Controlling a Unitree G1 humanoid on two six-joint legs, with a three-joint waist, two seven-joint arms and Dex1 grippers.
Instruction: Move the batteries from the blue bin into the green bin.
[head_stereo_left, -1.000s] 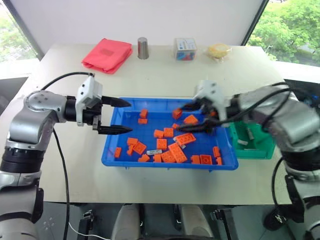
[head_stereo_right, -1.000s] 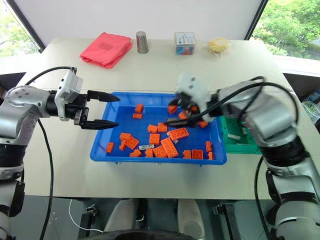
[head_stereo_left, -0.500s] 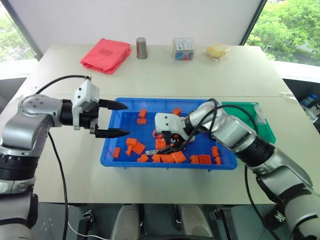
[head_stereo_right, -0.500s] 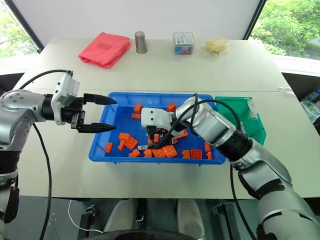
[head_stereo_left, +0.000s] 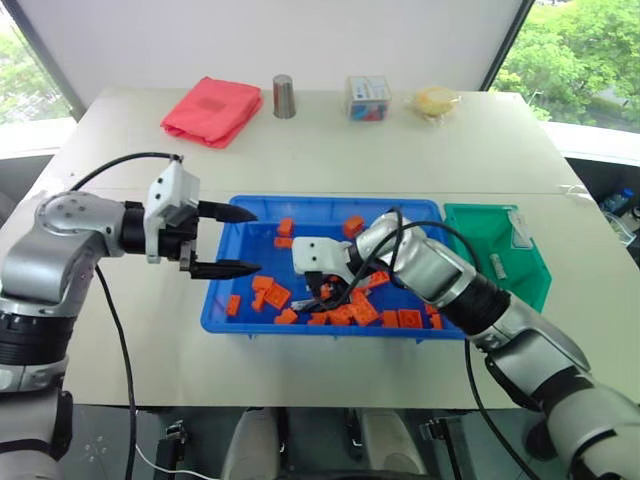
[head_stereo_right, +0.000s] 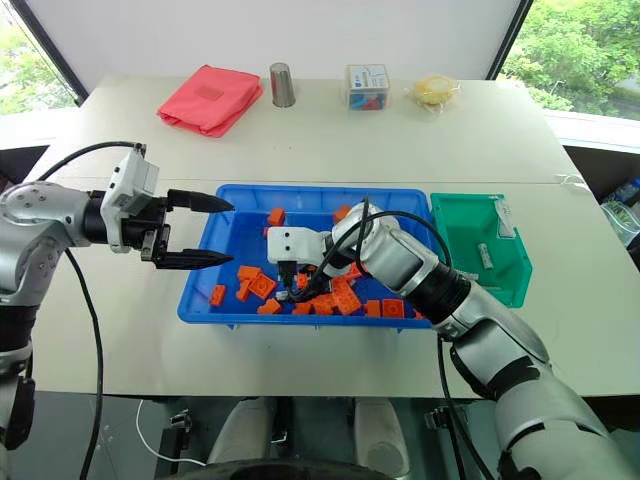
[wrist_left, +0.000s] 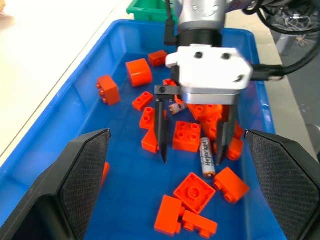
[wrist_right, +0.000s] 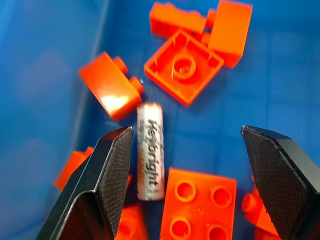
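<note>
Right wrist view: one battery (wrist_right: 150, 150), a silver-grey cylinder with black lettering, lies flat on the floor of the blue bin (head_stereo_left: 235, 309) between the two spread fingers of the right gripper (wrist_left: 192, 152), close to one finger and touching neither. Orange bricks (wrist_right: 185, 73) lie around it, one just beside its end.

Right gripper: jaws apart, nothing held, pointing down into the middle of the blue bin, tips just above the floor on either side of the battery.

Left gripper (head_stereo_left: 238, 240): jaws apart, nothing held, hovering level over the left end of the blue bin, pointing right.

Blue bin: wide shallow tray at the near middle of the table (head_stereo_left: 130, 330), scattered with orange bricks.

Green bin (head_stereo_right: 515, 285): just right of the blue bin, rims nearly touching; at least one battery (head_stereo_right: 486, 255) lies inside, and a pale item rests on its far rim.

Far edge of table, left to right: folded red cloth (head_stereo_left: 213, 108), metal cup (head_stereo_left: 285, 96), clear box (head_stereo_left: 370, 98), small yellowish bundle (head_stereo_left: 435, 101).
</note>
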